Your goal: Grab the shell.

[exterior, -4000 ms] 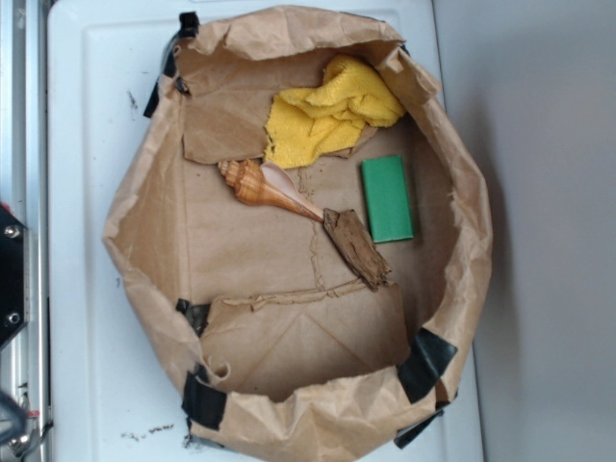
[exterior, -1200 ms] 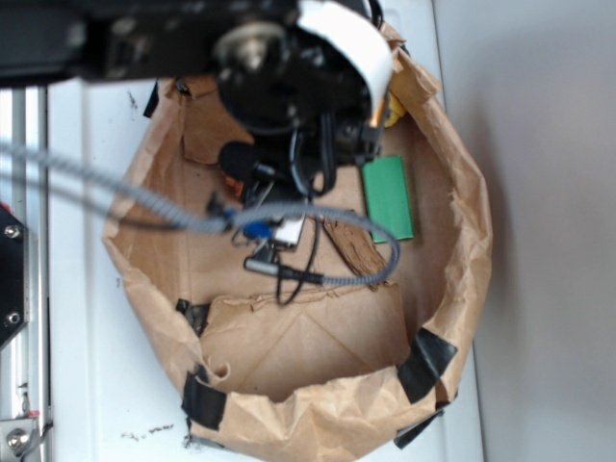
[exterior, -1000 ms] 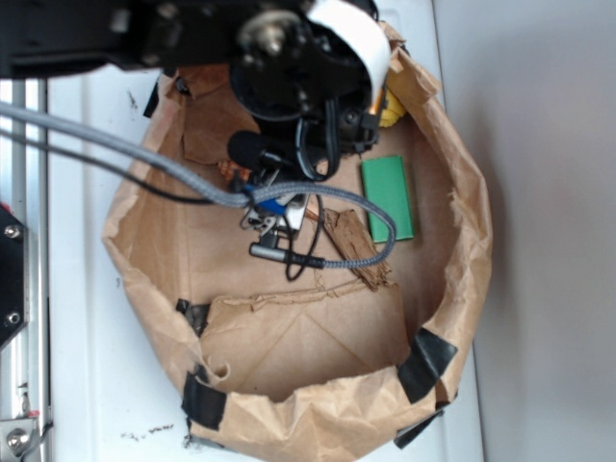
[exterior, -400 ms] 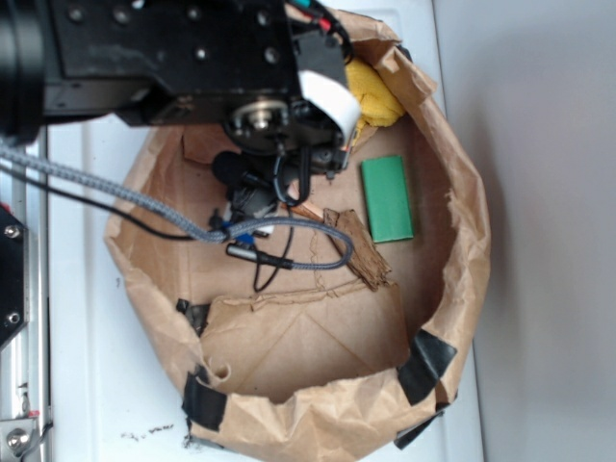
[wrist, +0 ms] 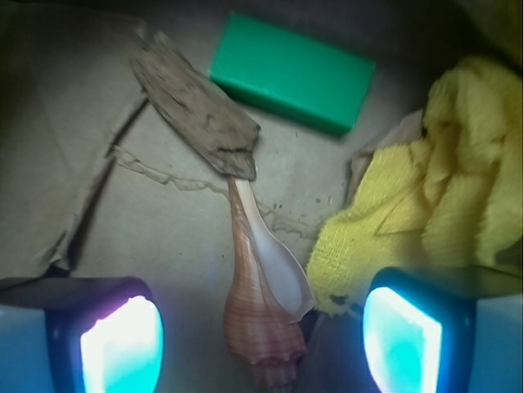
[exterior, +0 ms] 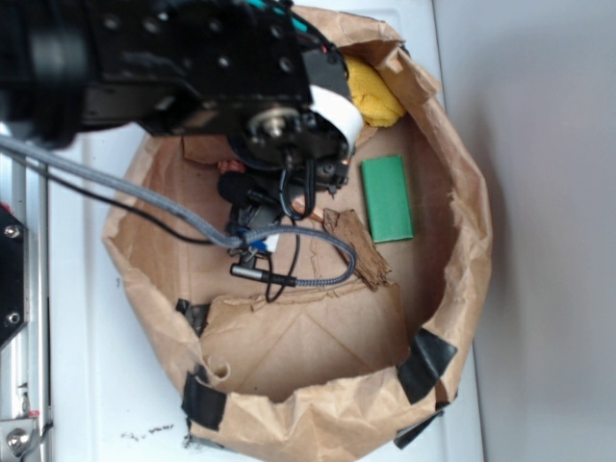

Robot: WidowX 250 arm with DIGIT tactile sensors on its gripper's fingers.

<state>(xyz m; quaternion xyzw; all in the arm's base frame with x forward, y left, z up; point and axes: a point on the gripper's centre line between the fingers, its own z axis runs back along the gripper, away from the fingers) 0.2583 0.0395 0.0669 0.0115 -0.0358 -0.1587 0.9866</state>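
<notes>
- Between the spread fingers (wrist: 123,344) of the gripper (wrist: 262,344) lies the shell (wrist: 262,303), ungrasped.
- Its tail touches the bark (wrist: 196,115).
- Cloth (wrist: 417,213) sits right.

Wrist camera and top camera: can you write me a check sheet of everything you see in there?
Surface: crumpled brown paper bag with black tape on a white top.
Job's thing: ribbed tan-orange spiral shell, lying between the fingers, untouched.
Clutter: flat dark-brown bark piece at the shell's tail; green rectangular block; yellow cloth beside the shell.
Gripper: open, glowing pads either side of the shell.
Cables: grey braided cable hanging over the bag.
Surroundings: grey wall; metal rail.
</notes>
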